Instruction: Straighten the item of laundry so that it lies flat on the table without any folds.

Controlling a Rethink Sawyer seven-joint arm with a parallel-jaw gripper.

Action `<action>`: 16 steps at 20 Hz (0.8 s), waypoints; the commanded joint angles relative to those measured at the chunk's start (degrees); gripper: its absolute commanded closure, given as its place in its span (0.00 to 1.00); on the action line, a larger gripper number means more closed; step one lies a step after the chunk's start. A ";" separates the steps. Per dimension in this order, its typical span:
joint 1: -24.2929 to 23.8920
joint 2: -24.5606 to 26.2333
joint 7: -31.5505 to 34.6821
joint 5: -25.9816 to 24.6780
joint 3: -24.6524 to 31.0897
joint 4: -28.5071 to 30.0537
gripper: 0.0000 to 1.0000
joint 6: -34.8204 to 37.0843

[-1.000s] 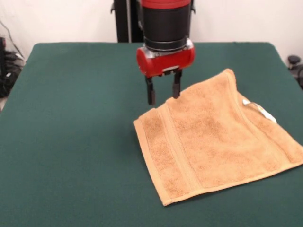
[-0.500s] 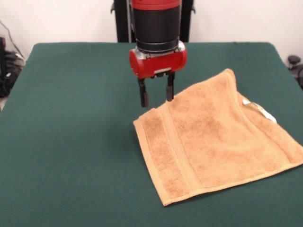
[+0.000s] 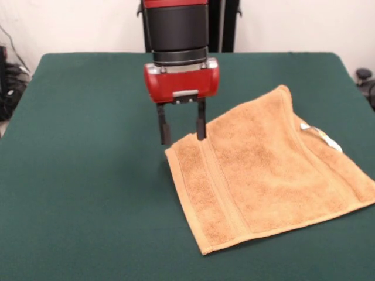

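Note:
The tan terry towel (image 3: 266, 170) lies spread on the right half of the dark green table (image 3: 88, 175), with woven border bands near its left edge and a small white label (image 3: 321, 136) at its right side. Its far right part is folded over, leaving a raised ridge near the far corner. My gripper (image 3: 181, 133) hangs from the red and black arm, open and empty, well above the table near the towel's far left corner. One fingertip (image 3: 201, 130) is over the towel's edge, the other (image 3: 165, 136) over bare cloth.
The black pedestal (image 3: 225, 23) stands behind the table's far edge. Dark cables and equipment (image 3: 9, 79) lie beyond the left edge. A black object (image 3: 364, 76) sits off the right edge. The towel's right corner reaches the picture's right edge.
The gripper has moved left and toward the camera, from beside the towel's far edge to its far left corner. It stays open. The towel has not moved.

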 commanded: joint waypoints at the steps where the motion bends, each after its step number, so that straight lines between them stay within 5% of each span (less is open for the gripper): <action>1: -1.26 3.94 18.35 6.46 -0.64 8.20 0.00 -5.14; 16: 0.96 9.14 16.90 8.36 -2.17 8.94 0.00 -11.61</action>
